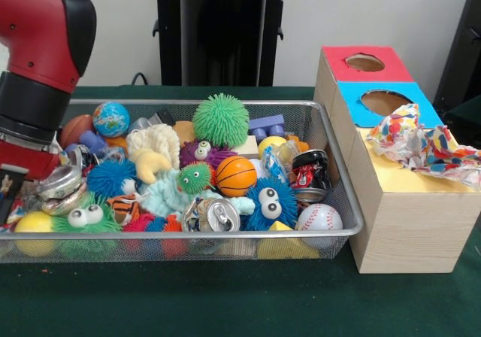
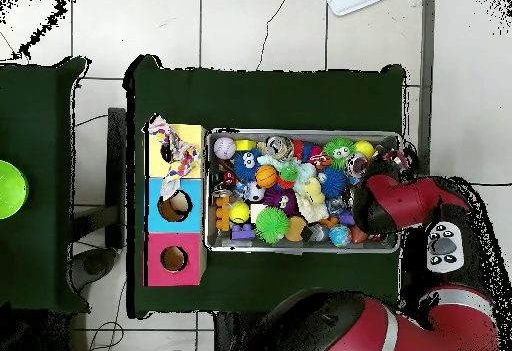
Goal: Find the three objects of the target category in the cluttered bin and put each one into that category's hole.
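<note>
The wire-mesh bin [image 1: 225, 235] fills the table's left and middle, packed with toys; it also shows in the overhead view [image 2: 300, 134]. Polka-dot cloths [image 1: 421, 143] lie crumpled in a heap on the yellow end of the wooden box [image 1: 406, 224]; they also show from overhead [image 2: 172, 153]. They cover the yellow-surround hole, so only bare yellow paint [image 1: 391, 180] shows. I see a polka-dot cloth inside the bin. My gripper [image 1: 9, 194] is low at the bin's left end, mostly hidden under the red wrist [image 1: 34, 89].
The red-surround hole [image 1: 364, 62] and the blue-surround hole [image 1: 385, 101] are uncovered. The bin holds a green spiky ball [image 1: 221, 119], a cream plush [image 1: 154, 147], a small basketball [image 1: 236, 175], a baseball [image 1: 319, 217] and a can [image 1: 218, 217]. A green object [image 2: 8, 189] sits on a side table.
</note>
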{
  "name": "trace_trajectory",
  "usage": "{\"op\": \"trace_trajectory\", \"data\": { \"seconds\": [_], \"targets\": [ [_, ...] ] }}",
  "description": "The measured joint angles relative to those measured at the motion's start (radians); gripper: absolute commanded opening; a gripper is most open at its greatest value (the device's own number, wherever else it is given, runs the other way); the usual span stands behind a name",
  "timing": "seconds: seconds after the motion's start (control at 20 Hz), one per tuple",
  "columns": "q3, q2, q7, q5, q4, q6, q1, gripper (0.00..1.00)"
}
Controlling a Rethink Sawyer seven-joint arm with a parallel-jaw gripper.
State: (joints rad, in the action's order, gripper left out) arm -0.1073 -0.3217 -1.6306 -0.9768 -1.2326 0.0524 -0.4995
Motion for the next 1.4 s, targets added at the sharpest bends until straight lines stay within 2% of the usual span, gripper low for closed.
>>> {"op": "trace_trajectory", "data": {
  "seconds": [0.25,0.4,0.65,0.7,0.95,1.15,1.4],
  "targets": [
    [0.018,-0.032,0.0,0.055,-0.032,-0.018,-0.038,0.0],
    [0.036,-0.074,0.0,0.093,-0.071,-0.062,-0.062,0.0],
    [0.089,-0.181,0.0,0.175,-0.165,-0.194,-0.107,0.0],
    [0.109,-0.23,0.0,0.21,-0.205,-0.259,-0.122,0.0],
    [0.136,-0.34,0.0,0.28,-0.288,-0.393,-0.135,0.0],
    [0.15,-0.409,0.0,0.312,-0.337,-0.436,-0.13,0.0],
    [0.162,-0.444,0.0,0.335,-0.362,-0.436,-0.126,0.0]
  ]
}}
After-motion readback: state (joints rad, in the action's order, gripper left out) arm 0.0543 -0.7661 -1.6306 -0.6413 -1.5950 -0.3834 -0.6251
